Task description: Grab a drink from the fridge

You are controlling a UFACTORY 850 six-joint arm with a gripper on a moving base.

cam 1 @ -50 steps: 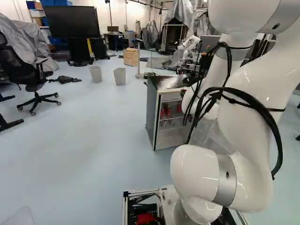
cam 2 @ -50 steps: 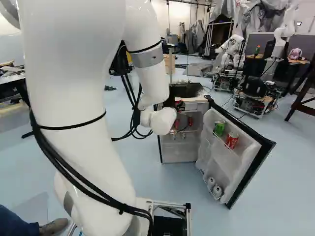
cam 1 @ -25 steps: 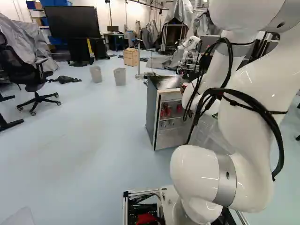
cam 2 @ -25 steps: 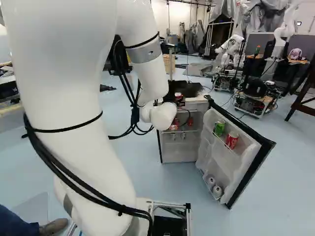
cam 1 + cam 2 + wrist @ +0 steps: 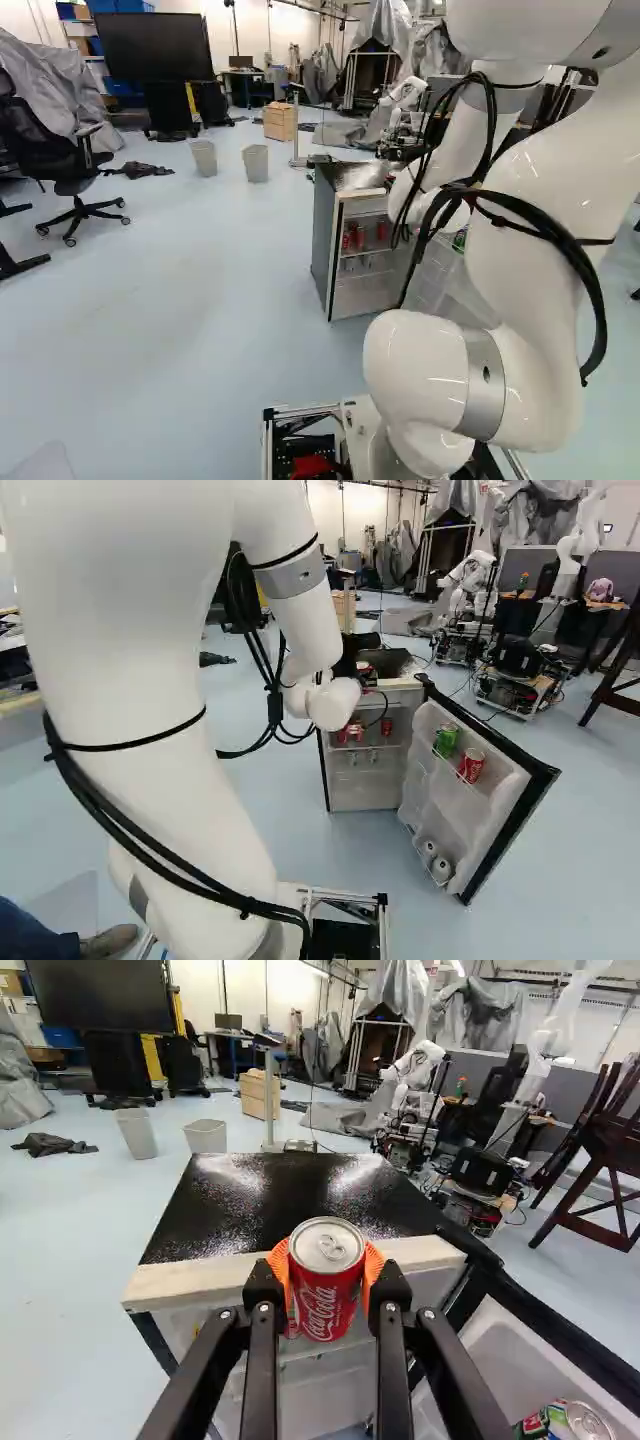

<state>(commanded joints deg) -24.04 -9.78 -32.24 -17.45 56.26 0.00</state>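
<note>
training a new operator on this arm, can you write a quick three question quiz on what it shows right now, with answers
1. What is the gripper closed on?
a) a white cup
b) a red soda can
c) a glass bottle

2. True or false: the fridge door stands open.

3. Fill in the colour: in the door, a second red can stands near a ____ can.

Key: 1 b; 2 true; 3 green

- can (image 5: 326, 1295): red, silver-topped, upright, held; by the fridge's (image 5: 250, 1195) top front edge;
- fridge: black-topped, upright; door (image 5: 495, 790) wide open at the right edge
</note>
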